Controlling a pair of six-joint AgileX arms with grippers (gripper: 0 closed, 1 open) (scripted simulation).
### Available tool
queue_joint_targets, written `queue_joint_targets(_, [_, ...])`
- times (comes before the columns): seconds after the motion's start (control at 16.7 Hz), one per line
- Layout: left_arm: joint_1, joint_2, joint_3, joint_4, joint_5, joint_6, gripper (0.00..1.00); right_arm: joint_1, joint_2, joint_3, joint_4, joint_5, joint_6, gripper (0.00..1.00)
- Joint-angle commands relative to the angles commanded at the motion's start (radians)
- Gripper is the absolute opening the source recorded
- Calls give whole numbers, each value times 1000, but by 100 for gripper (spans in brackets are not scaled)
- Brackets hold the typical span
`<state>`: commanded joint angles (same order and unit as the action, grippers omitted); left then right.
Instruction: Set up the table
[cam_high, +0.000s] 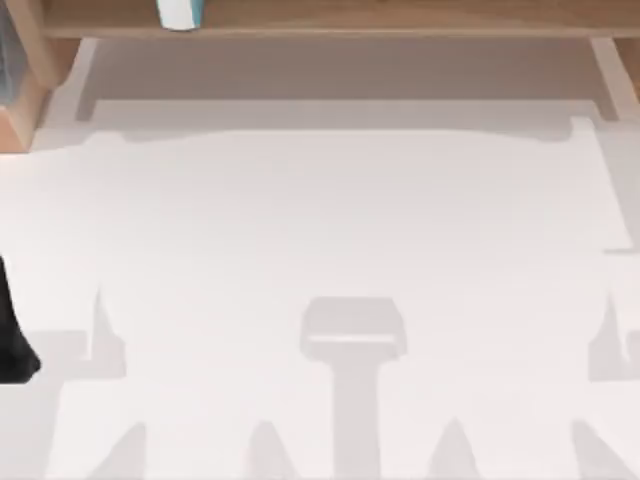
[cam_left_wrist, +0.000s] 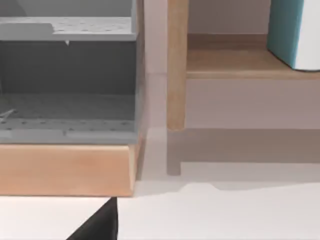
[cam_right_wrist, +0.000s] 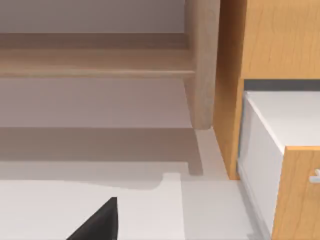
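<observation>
The table (cam_high: 330, 230) is seen spread white and bare across the top view, with a wooden shelf (cam_high: 330, 18) along its far edge carrying a teal-and-white box (cam_high: 180, 12). A dark part of the left arm (cam_high: 12, 335) is seen at the left edge. Whether either pincer is apart or together cannot be told, so the box is probably best approached slowly.

The bench (cam_high: 330, 220) is a broad, flat, plain white matte top lying level and spreading across the top view from left to right. Its surface is unmarked, crossed by soft grey shadows. At its far edge it runs in under a light-brown wooden shelf (cam_high: 400, 18).
</observation>
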<state>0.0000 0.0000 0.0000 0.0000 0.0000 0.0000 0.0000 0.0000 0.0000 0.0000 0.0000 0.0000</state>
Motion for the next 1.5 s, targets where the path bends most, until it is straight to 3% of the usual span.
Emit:
queue_joint_targets(0.3, [0, 0, 0, 0, 0, 0, 100, -22, 58, 50, -43, 10, -18, 100])
queue_joint_targets(0.6, [0, 0, 0, 0, 0, 0, 100, -98, 364, 323, -239, 27, -93, 100])
queue_joint_targets(1.5, [0, 0, 0, 0, 0, 0, 100, -340, 1988, 1877, -1072, -47, -462, 100])
